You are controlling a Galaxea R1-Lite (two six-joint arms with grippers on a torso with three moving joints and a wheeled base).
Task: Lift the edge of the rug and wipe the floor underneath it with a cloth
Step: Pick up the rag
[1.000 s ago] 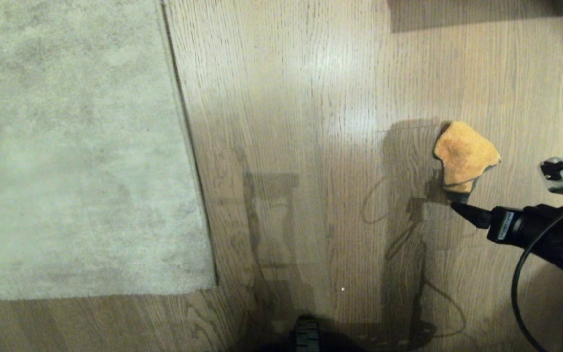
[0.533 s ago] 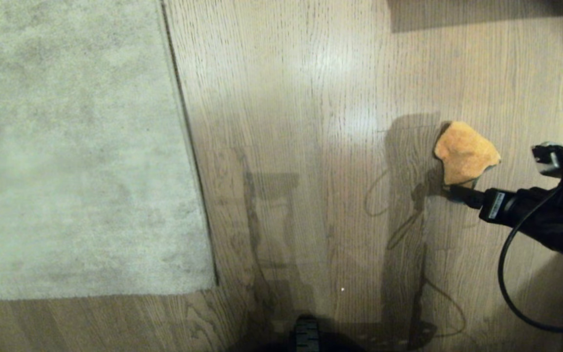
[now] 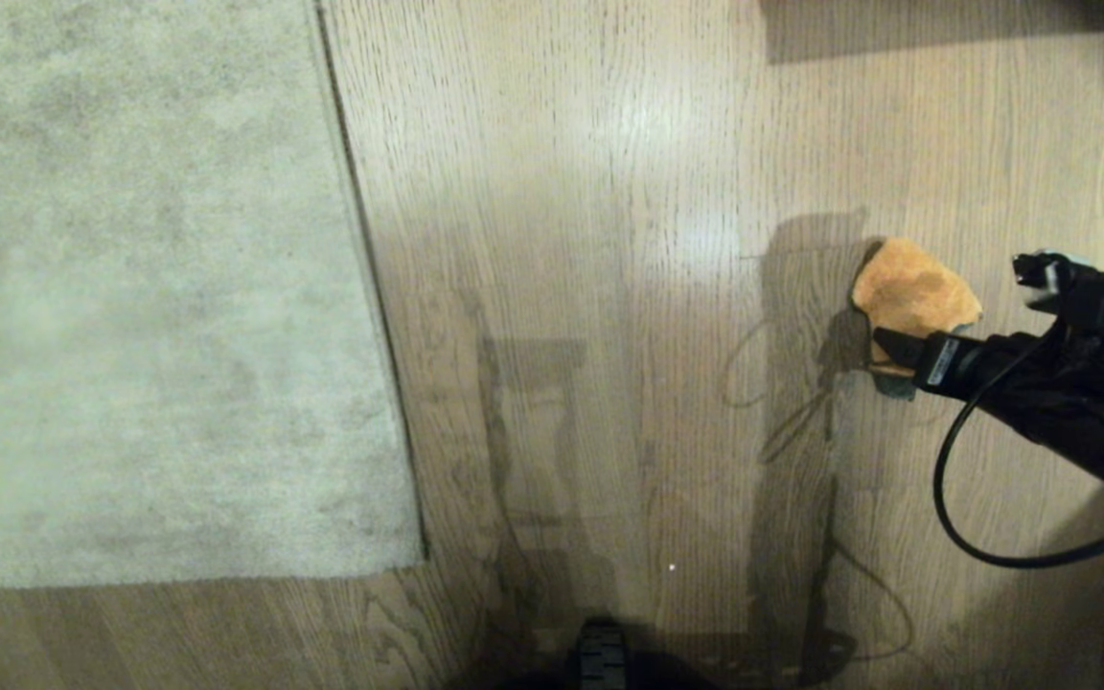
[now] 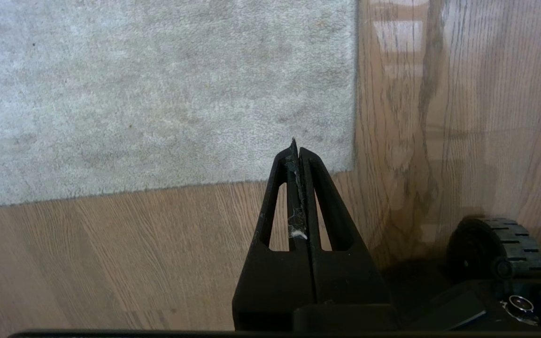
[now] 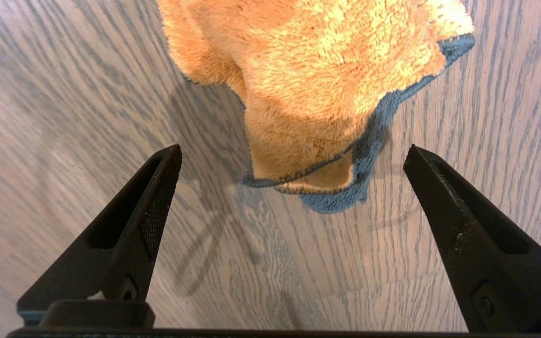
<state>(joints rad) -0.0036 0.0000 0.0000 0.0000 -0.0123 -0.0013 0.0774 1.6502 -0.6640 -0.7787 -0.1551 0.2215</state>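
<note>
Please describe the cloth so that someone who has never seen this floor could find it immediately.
Start at the large grey rug and go right across the bare wood floor to the open right gripper. The cloth lies crumpled there: a small, fuzzy orange rag with a blue edge.

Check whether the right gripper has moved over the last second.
Yes. In the head view the open right gripper has come down and over the near end of the cloth, which has stayed put on the floor.
</note>
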